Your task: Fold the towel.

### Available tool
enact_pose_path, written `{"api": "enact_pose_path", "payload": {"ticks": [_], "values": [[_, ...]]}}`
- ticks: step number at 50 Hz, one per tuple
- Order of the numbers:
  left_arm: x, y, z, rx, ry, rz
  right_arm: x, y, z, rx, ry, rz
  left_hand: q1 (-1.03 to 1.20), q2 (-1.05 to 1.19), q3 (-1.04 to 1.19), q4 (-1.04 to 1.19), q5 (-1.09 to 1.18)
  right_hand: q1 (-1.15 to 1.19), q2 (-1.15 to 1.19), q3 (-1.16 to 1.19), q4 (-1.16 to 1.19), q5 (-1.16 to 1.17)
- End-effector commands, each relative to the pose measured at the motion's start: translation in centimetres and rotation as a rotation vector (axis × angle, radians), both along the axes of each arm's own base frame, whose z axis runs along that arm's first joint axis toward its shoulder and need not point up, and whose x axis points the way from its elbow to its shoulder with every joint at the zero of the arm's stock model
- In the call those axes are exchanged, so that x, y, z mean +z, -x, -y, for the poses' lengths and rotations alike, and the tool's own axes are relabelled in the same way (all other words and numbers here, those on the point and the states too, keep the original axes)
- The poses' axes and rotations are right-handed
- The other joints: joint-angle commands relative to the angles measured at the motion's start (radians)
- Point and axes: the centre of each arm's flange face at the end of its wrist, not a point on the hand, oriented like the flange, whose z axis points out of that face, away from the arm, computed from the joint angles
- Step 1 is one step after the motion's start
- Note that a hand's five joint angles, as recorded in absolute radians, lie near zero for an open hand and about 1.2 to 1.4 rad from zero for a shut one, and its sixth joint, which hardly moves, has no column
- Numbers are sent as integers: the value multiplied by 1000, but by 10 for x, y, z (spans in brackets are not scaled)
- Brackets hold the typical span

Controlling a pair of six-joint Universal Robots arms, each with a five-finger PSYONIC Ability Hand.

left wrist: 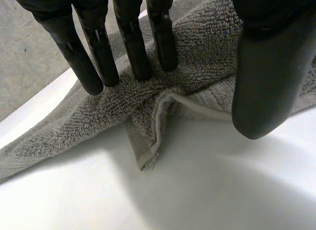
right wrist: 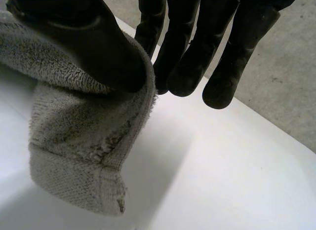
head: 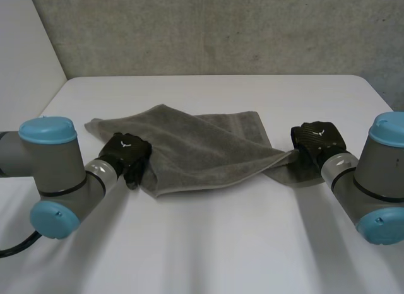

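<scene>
Head view gives me the grey towel point(head: 202, 149) lying rumpled across the middle of the white worktop point(head: 214, 243), one layer already lapped over another at a slant, so I judge the fold is begun but far from neat. My left hand point(head: 128, 155) sits on the towel's near left part, and my right hand point(head: 317, 141) is at its right corner, where the cloth rises off the worktop towards the palm. From the left wrist view, the fingers point(left wrist: 94, 62) are straight, their tips pressing down on the pile, with the thumb point(left wrist: 264, 77) held well apart beside a turned-under edge; a ridge of cloth stands between them, but nothing is pinched there. From the right wrist view, the thumb point(right wrist: 94, 47) bears on the cloth against the fingers point(right wrist: 185, 62), and the hemmed corner point(right wrist: 79, 156) hangs free below them, clear of the worktop, so I read that hand as gripping the towel. My judgement is that this is the grasping step ahead of a fold. Next I would need the left hand to close on its edge, then both hands should lift together and carry the near edge over evenly, keeping the cloth taut so the slanted layer straightens.
</scene>
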Motion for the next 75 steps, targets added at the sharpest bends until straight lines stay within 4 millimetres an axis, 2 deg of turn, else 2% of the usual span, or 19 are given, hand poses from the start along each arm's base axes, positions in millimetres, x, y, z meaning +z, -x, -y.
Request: {"api": "enact_pose_path", "payload": {"ticks": [1, 8, 19, 31, 45, 47, 49, 50, 52, 55, 57, 72, 74, 75], "values": [[-2, 1, 4, 0, 3, 1, -7, 0, 1, 0, -17, -6, -27, -24, -21, -25, -194, 81, 71, 67, 59, 53], [-10, 1, 4, 1, -16, 8, -11, 0, 1, 1, -25, -10, 99, 102, 105, 101, -68, 81, 71, 67, 59, 53], [-10, 1, 12, 11, 35, -7, -15, 0, 1, 4, -34, -17, 85, 87, 91, 87, -82, 81, 71, 67, 59, 53], [-11, -1, 12, 16, 31, -5, -16, 0, 1, 5, -36, -21, 91, 93, 97, 92, -76, 81, 71, 67, 59, 53], [-13, -12, 19, 71, 40, 30, -16, 0, 1, 5, -37, -23, 102, 105, 108, 104, -64, 81, 71, 67, 59, 53], [-13, -13, 19, 77, 40, 31, -16, -1, 0, 7, -37, -23, 141, 143, 146, 142, -26, 81, 71, 67, 59, 53], [-12, -16, 21, 86, 39, 33, -16, -1, 0, 7, -37, -23, 319, 321, 325, 321, 152, 81, 71, 67, 59, 53], [-12, -16, 21, 86, 39, 33, -16, -1, 0, 7, -37, -23, 320, 322, 326, 321, 153, 81, 71, 67, 59, 53], [-11, -18, 22, 91, 42, 32, -16, -1, 0, 7, -37, -23, 474, 477, 480, 476, 308, 81, 71, 67, 59, 53], [-11, -18, 21, 92, 42, 32, -17, -1, 0, 6, -39, -22, 558, 560, 563, 559, 391, 81, 71, 67, 59, 53], [-8, -18, 20, 91, 50, 27, -17, -1, 0, 6, -39, -22, 779, 782, 785, 781, 612, 81, 71, 67, 59, 53], [-10, -20, 17, 107, 65, 29, -18, -1, -2, 10, -44, -25, 780, 783, 786, 782, 613, 81, 71, 67, 59, 53], [-10, -20, 17, 107, 66, 29, -18, -1, -2, 9, -43, -23, 713, 716, 719, 715, 546, 81, 71, 67, 59, 53], [-11, -20, 16, 107, 66, 31, -17, -1, -2, 9, -43, -23, 530, 532, 536, 532, 363, 81, 71, 67, 59, 53]]}}
